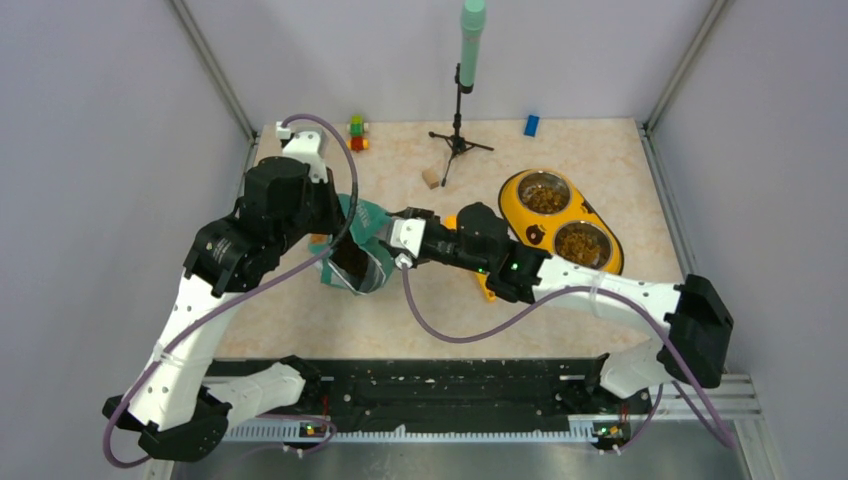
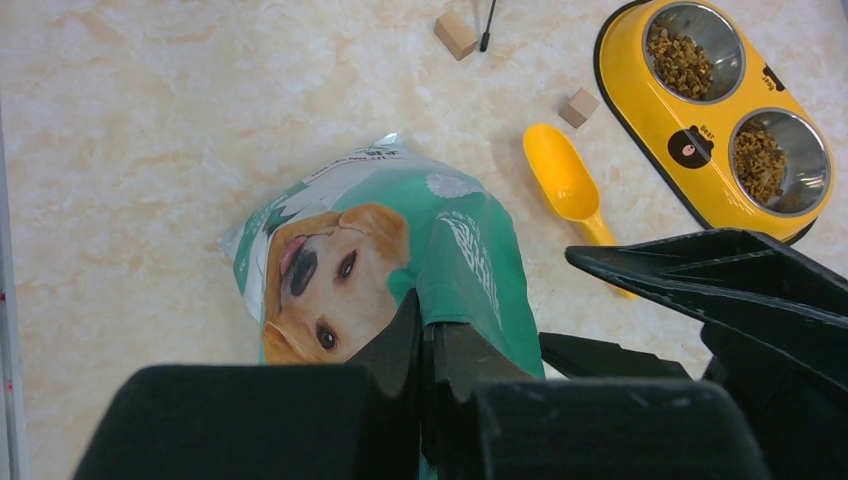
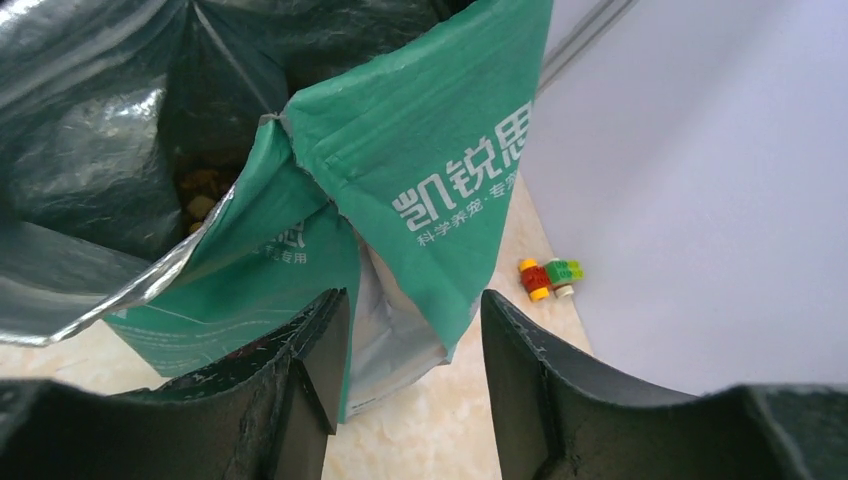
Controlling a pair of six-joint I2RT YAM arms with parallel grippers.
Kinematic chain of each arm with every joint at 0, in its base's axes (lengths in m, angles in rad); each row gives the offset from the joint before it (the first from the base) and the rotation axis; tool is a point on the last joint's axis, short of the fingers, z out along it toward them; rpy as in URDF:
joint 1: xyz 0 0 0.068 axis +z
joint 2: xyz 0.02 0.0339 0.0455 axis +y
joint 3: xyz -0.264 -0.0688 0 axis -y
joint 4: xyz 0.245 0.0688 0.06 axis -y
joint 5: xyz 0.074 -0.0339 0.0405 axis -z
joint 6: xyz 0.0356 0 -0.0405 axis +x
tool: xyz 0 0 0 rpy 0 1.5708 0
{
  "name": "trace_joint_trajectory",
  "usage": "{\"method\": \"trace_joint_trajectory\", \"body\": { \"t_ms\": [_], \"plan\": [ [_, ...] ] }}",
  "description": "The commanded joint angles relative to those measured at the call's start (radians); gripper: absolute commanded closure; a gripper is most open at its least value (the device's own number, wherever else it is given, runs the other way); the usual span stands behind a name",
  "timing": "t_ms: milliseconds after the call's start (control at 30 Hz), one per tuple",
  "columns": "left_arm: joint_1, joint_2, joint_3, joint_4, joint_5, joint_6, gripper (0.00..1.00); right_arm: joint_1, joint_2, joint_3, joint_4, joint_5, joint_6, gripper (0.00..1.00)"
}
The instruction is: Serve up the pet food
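1. Left claw (image 2: 428, 345): fingers pressed together, pinching the rim of the pouch (image 2: 400, 240), which hangs slanted below it with its bottom on the table.
2. Pouch mouth: open towards the right claw; some pet food (image 3: 200, 195) shows deep inside.
3. Right claw (image 3: 412, 305): jaws spread, a torn flap of the pouch mouth between them, not yet gripped.
4. Scoop (image 2: 565, 180): lying on the table beyond the right claw, untouched and apparently empty.
5. Feeder (image 2: 715, 110): well to the right of both claws; both of its bowls hold pet food (image 2: 680, 60).
6. Progress, as judged: the serving seems largely done. What remains is probably a top-up or closing the pouch.
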Motion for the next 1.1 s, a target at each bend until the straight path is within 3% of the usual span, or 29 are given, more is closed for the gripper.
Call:
{"method": "trace_joint_trajectory", "body": {
  "t_ms": [0, 133, 267, 467, 533, 633, 700, 733, 933, 1067],
  "plan": [
    [0.008, -0.042, 0.071, 0.286, -0.017, -0.013, 1.00, 0.013, 0.059, 0.073, 0.060, -0.024, -0.102, 0.47],
    [0.012, -0.038, 0.063, 0.286, -0.009, -0.025, 1.00, 0.013, 0.100, 0.095, 0.088, -0.034, -0.144, 0.47],
    [0.013, -0.033, 0.053, 0.287, 0.002, -0.038, 1.00, 0.013, 0.133, 0.137, 0.108, -0.054, -0.150, 0.73],
    [0.020, -0.029, 0.071, 0.262, 0.000, -0.033, 1.00, 0.013, 0.155, 0.143, 0.151, -0.056, -0.170, 0.67],
    [0.021, -0.029, 0.070, 0.261, 0.000, -0.031, 1.00, 0.013, 0.169, 0.158, 0.148, -0.064, -0.172, 0.69],
    [0.024, -0.024, 0.071, 0.261, 0.003, -0.031, 1.00, 0.013, 0.180, 0.174, 0.146, -0.075, -0.164, 0.82],
    [0.028, -0.015, 0.079, 0.252, 0.008, -0.028, 1.00, 0.013, 0.190, 0.197, 0.130, -0.033, -0.139, 0.98],
    [0.030, -0.007, 0.088, 0.240, 0.009, -0.028, 1.00, 0.013, 0.196, 0.213, 0.115, 0.003, -0.119, 1.00],
    [0.052, 0.032, 0.102, 0.193, -0.001, -0.012, 1.00, 0.002, 0.194, 0.255, 0.077, 0.121, 0.040, 1.00],
    [0.093, 0.057, 0.116, 0.175, 0.010, -0.001, 1.00, -0.035, 0.170, 0.237, 0.159, 0.212, 0.208, 1.00]
  ]
}}
